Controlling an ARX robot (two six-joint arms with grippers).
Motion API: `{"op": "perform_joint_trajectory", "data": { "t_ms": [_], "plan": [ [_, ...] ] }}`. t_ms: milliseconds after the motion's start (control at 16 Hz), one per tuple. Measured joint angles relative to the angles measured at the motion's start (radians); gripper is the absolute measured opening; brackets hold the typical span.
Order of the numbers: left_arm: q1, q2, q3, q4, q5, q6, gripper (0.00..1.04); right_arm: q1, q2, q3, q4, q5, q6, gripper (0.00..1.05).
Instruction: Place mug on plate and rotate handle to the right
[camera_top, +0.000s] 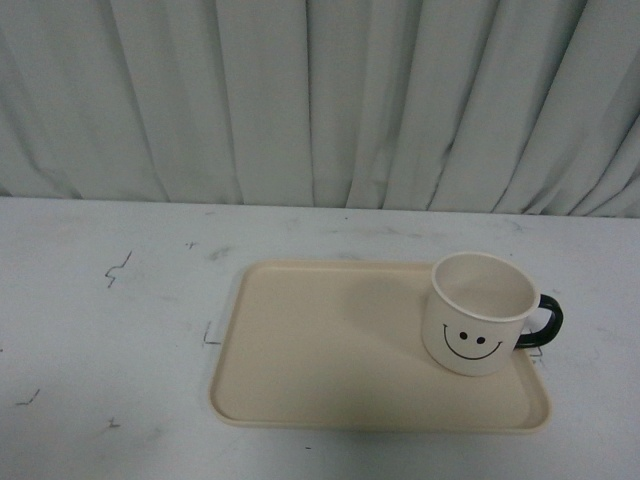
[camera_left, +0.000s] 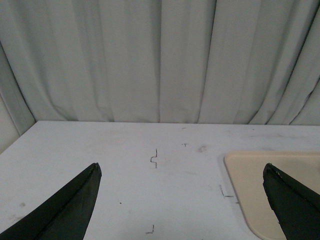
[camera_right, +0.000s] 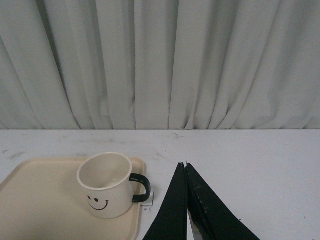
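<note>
Already upright on the plate, the mug is seen near the tray's right edge, its handle pointed right, so the task is judged essentially complete. A rigid, glossy and probably breakable body is suggested; a hold across the rim or through the loop handle would be favoured. The left gripper is held wide apart over bare table, grasping nothing; the right gripper is pressed closed and empty beside the mug. Only a curtain is seen behind; nothing obstructs.
</note>
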Motion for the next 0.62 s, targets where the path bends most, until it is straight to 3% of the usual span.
{"op": "perform_joint_trajectory", "data": {
  "t_ms": [187,249,623],
  "plan": [
    [0.000,0.000,0.000,0.000,0.000,0.000,0.98,0.000,-0.027,0.000,-0.033,0.000,0.000,0.02],
    [0.000,0.000,0.000,0.000,0.000,0.000,0.98,0.000,-0.134,0.000,-0.189,0.000,0.001,0.02],
    [0.001,0.000,0.000,0.000,0.000,0.000,0.98,0.000,-0.187,0.000,-0.197,0.000,0.001,0.02]
  ]
}}
